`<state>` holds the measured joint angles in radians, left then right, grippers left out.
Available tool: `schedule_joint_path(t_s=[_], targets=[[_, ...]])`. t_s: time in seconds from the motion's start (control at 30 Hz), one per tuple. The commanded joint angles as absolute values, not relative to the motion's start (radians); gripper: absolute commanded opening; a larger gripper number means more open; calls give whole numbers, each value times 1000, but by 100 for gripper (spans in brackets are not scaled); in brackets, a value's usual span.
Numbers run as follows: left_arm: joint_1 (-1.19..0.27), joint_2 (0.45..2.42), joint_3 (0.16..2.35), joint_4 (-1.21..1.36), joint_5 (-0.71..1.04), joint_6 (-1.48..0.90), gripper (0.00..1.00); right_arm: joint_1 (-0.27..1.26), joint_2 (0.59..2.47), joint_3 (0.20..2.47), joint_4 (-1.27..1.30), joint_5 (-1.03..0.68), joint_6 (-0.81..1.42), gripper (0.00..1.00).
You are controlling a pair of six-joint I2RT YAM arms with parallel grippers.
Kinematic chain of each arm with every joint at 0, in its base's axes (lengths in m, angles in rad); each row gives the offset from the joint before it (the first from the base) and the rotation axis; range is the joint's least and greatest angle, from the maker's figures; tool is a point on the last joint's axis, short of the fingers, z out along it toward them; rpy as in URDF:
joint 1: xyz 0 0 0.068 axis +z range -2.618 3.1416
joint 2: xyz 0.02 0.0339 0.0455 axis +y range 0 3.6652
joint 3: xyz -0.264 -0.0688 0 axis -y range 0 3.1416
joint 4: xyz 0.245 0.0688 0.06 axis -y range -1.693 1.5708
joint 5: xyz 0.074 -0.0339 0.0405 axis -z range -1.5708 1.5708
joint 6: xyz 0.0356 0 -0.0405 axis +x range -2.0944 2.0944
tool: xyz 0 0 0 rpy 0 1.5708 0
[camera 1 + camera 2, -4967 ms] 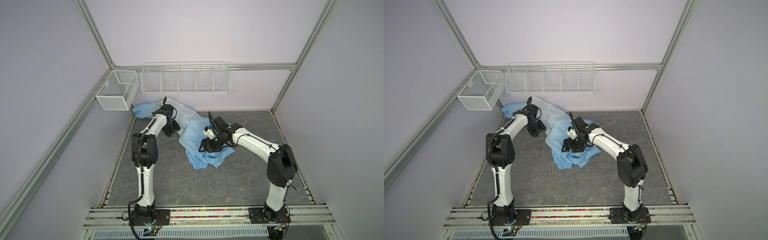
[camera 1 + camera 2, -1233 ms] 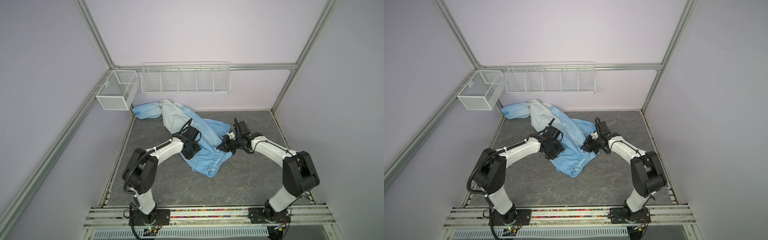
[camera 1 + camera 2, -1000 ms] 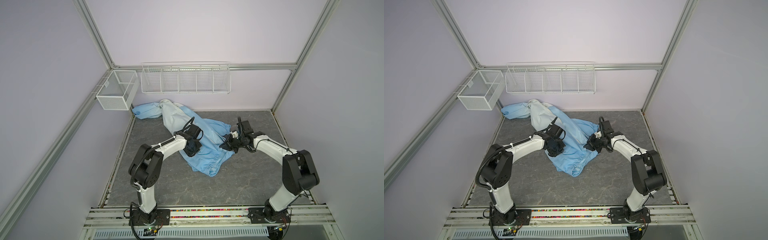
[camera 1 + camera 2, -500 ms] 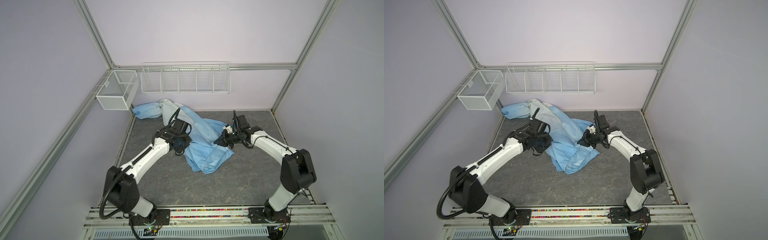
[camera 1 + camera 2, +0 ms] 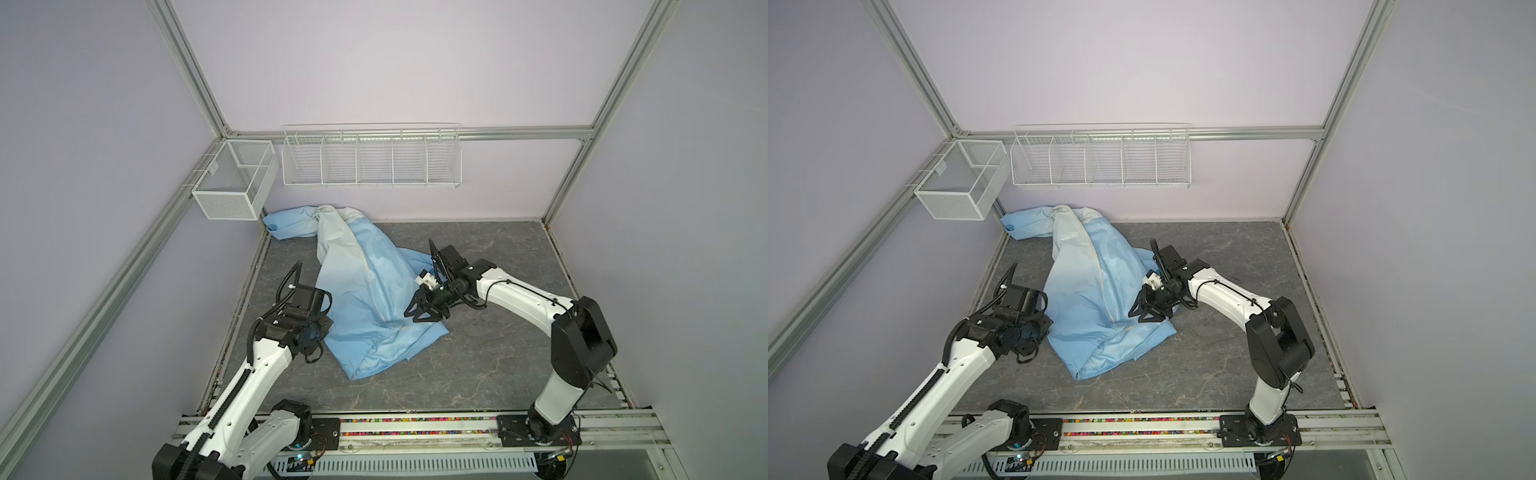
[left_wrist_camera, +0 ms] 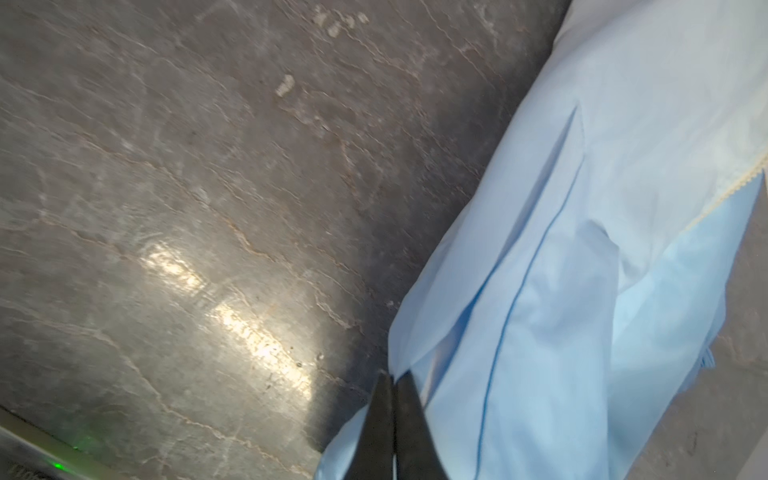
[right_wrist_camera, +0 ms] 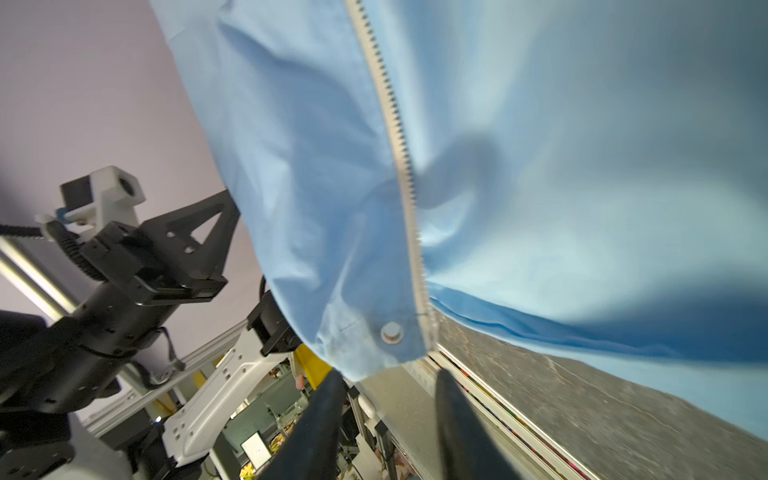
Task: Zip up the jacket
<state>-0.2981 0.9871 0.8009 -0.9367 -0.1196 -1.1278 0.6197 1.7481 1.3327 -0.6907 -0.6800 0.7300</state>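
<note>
The light-blue jacket (image 5: 365, 299) (image 5: 1084, 299) lies crumpled from the back left corner toward the middle of the grey table, its cream zipper (image 5: 365, 266) running down the front. My left gripper (image 5: 312, 353) (image 5: 1023, 355) (image 6: 392, 379) is at the jacket's (image 6: 582, 291) left edge, shut on a fold of the fabric. My right gripper (image 5: 419, 313) (image 5: 1144, 311) (image 7: 386, 384) stands open at the jacket's right side. In the right wrist view the hem corner (image 7: 365, 349), with a snap stud (image 7: 391, 332) and the zipper's (image 7: 401, 145) lower end, hangs just past the fingertips, not gripped.
Two white wire baskets (image 5: 235, 183) (image 5: 370, 156) hang on the back and left walls. The metal rail (image 5: 415, 432) carrying both arm bases runs along the table's front edge. The left arm's wrist (image 7: 124, 270) shows beyond the jacket in the right wrist view.
The right gripper has opened and let go of the jacket. The left arm has pulled back toward the front left, drawing the jacket's lower part with it.
</note>
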Motion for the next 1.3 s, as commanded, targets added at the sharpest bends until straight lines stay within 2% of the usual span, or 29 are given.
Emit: schedule_joint_path(t_s=[0.0, 0.03, 0.1, 0.2, 0.3, 0.4, 0.53, 0.7, 0.8, 0.9, 1.07, 1.27], targets=[[-272, 1029, 845, -1005, -136, -1092, 0, 546, 1691, 1356, -773, -611, 635, 56], [-270, 1041, 867, -1026, -147, -1092, 6, 515, 1678, 1363, -790, -593, 622, 59], [-270, 1048, 919, -1066, -169, -1092, 25, 451, 1662, 1374, -825, -561, 597, 62], [-270, 1042, 993, -1115, -207, -1048, 43, 385, 1686, 1423, -912, -469, 524, 59], [-268, 1042, 1074, -1156, -218, -1012, 49, 374, 1751, 1487, -988, -389, 445, 55], [-271, 1059, 1117, -1131, -145, -973, 54, 375, 1813, 1513, -987, -387, 417, 59], [-400, 1147, 1168, -1087, -83, -977, 55, 383, 1878, 1539, -971, -373, 392, 69], [-597, 1368, 1272, -944, -1, -992, 55, 411, 1967, 1588, -965, -392, 372, 71], [-637, 1518, 1350, -920, 77, -980, 55, 432, 2019, 1632, -966, -367, 358, 72], [-673, 1633, 1393, -954, 116, -960, 46, 444, 2075, 1676, -971, -354, 351, 72], [-724, 1579, 1231, -893, 131, -1026, 34, 467, 2146, 1736, -991, -311, 333, 70], [-727, 1443, 930, -723, 168, -1152, 27, 475, 2183, 1756, -991, -283, 343, 60]])
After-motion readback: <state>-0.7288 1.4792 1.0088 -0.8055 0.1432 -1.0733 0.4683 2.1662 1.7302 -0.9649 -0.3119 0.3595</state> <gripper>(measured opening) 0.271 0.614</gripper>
